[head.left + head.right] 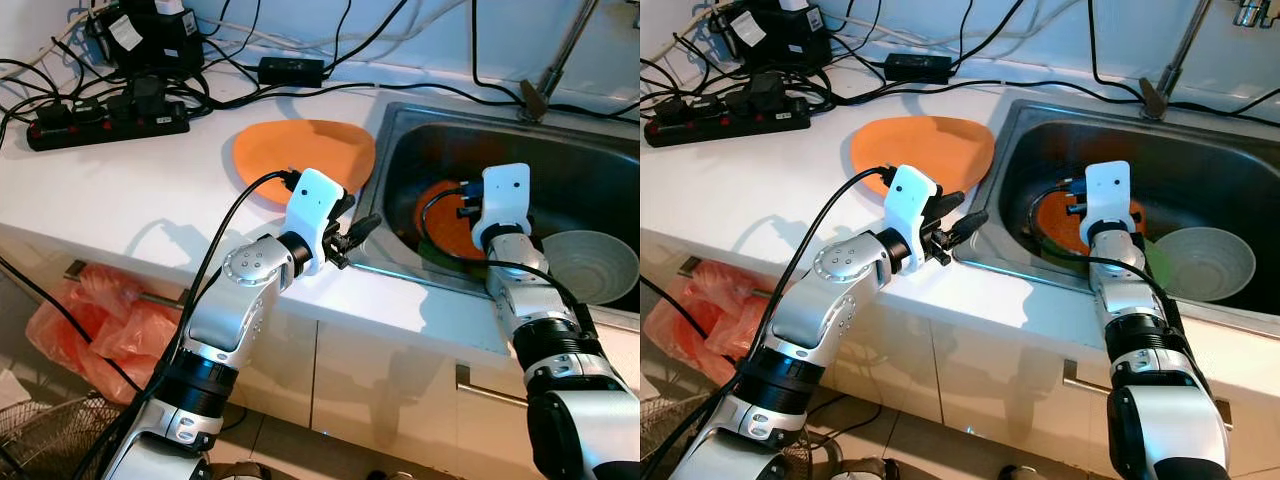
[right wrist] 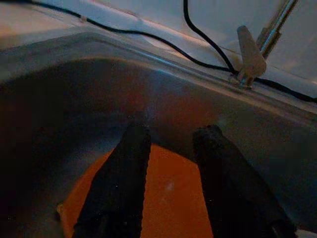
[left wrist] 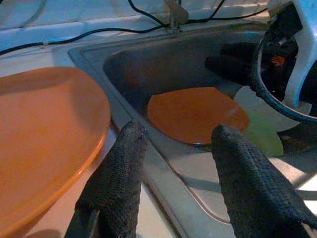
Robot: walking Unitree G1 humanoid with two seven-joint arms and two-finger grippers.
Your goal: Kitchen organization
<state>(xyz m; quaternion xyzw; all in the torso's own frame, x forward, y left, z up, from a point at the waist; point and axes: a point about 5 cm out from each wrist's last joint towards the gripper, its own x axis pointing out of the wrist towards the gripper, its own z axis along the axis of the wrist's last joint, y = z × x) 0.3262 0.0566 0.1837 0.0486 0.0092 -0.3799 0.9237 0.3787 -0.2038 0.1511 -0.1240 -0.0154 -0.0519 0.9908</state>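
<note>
Looking from the head, we are seeing our left gripper (image 1: 352, 232) hovering open at the stainless steel sink's (image 1: 400, 130) rim, beside the large orange oval plate (image 1: 300, 150) on the white counter (image 1: 120, 200). Wrist views: our right gripper (image 2: 171, 148), fingers parted and empty, is hanging over the smaller orange plate (image 2: 168, 198) inside the sink.

A plain orange oval plate (image 1: 305, 152) lies on the white bench (image 1: 130, 190), and a second plain orange plate (image 3: 197, 113) lies in the grey steel sink (image 1: 590, 175) over a pale green plate (image 3: 266, 136), beside an off-white round bowl (image 1: 590, 266). A black power strip (image 1: 105, 128) with red switches and black cables (image 1: 300, 90) cross the bench; both arms are silver with white wrist housings, and the left pincer (image 3: 179, 163) and right pincer (image 2: 171, 163) have black textured fingers. Orange-red plastic bags (image 1: 95, 325) sit below the bench.
</note>
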